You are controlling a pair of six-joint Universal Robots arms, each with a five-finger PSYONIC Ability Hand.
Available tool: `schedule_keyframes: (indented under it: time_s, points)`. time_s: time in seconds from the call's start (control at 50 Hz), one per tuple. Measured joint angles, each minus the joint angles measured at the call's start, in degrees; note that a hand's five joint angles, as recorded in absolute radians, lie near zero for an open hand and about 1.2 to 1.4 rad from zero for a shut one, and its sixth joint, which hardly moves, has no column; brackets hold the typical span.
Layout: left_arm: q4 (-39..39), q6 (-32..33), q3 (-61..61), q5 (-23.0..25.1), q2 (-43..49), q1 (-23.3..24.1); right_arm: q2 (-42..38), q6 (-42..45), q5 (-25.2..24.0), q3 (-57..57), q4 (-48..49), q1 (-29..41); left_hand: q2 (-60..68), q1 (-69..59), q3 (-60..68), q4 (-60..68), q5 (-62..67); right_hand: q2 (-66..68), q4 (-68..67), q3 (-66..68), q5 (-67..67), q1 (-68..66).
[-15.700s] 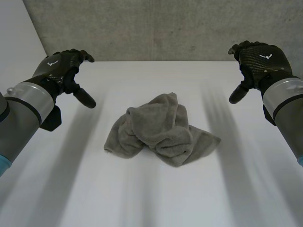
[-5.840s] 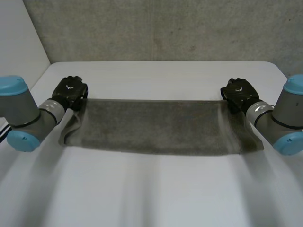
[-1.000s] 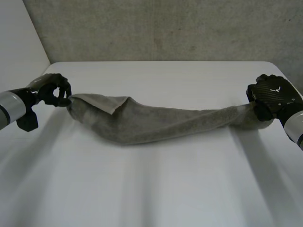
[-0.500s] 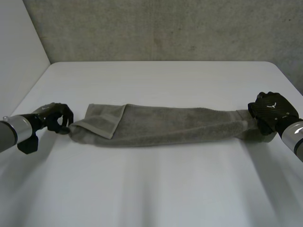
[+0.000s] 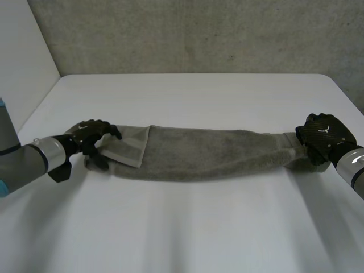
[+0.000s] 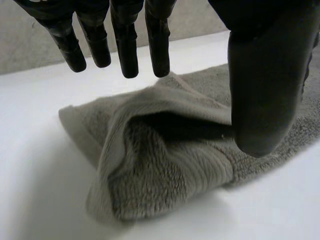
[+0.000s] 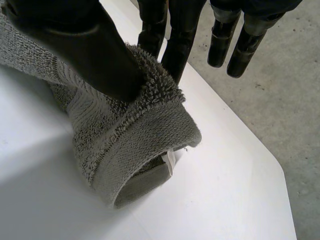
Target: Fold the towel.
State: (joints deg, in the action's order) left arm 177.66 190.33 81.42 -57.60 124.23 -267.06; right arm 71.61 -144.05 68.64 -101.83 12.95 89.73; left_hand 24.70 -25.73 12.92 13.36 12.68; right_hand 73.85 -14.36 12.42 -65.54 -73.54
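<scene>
The grey towel (image 5: 210,151) lies on the white table (image 5: 187,227) as a long, narrow band stretched from side to side. Its left end has a corner folded back. My left hand (image 5: 91,133) hovers over that end with straight, spread fingers (image 6: 125,45) and the thumb apart. The towel's bunched end (image 6: 165,165) lies loose under the palm. My right hand (image 5: 324,133) is at the towel's right end. There the thumb (image 7: 85,45) pinches the thick hem of the towel (image 7: 130,135) against the fingers, and the end hangs in a loop just above the table.
A grey concrete wall (image 5: 187,34) stands behind the table's far edge. The table's right edge runs close beside my right hand, with grey floor (image 7: 260,100) beyond it. White tabletop stretches in front of the towel.
The towel has come down from a sagging hang to lie on the table. My left hand has let go of its end, opened and moved right over it. The right hand keeps its pinch.
</scene>
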Motion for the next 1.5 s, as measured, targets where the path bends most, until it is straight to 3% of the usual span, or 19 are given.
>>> schedule_keyframes:
  time_s: [0.34,0.66,0.76,0.9,1.08,1.3,1.5]
  points:
    - [11.2,0.9,-0.9,-8.7,2.8,3.8,0.0,0.0,0.0,-0.4,0.0,0.0,0.0,0.0,0.0,0.0,0.4,0.0,0.0,0.0,0.0,0.0]
    - [12.3,0.8,-2.7,-9.0,4.9,4.0,-0.2,0.0,0.0,-0.5,0.0,0.0,4.0,-2.7,0.0,0.0,6.7,0.0,0.0,0.0,0.0,0.0]
    - [14.0,0.3,-6.7,-11.7,7.9,4.0,-0.3,0.0,0.0,-0.5,0.0,0.1,15.4,-14.3,0.0,0.0,17.0,0.0,0.0,0.0,0.0,0.0]
    - [16.2,0.1,-12.5,-16.2,11.7,4.2,-0.4,0.0,0.0,-0.6,0.1,0.1,15.9,-14.9,0.0,0.0,17.5,0.0,0.0,0.0,0.0,0.0]
    - [18.2,0.2,-14.9,-17.8,13.4,5.1,-0.4,0.0,0.0,-0.8,0.0,0.1,15.9,-15.0,0.0,0.0,17.6,0.0,0.0,0.0,0.0,0.0]
    - [17.9,-0.1,-9.6,-18.2,9.7,5.1,-0.4,0.0,0.0,-1.0,0.0,0.1,15.3,-14.0,0.0,0.0,16.9,0.0,0.0,0.0,0.0,0.0]
    - [17.5,0.0,1.4,-17.9,-0.9,4.3,-0.4,0.3,-0.1,-2.3,-0.1,-0.6,3.8,-2.9,0.0,0.0,4.5,0.0,0.0,0.0,0.0,0.0]
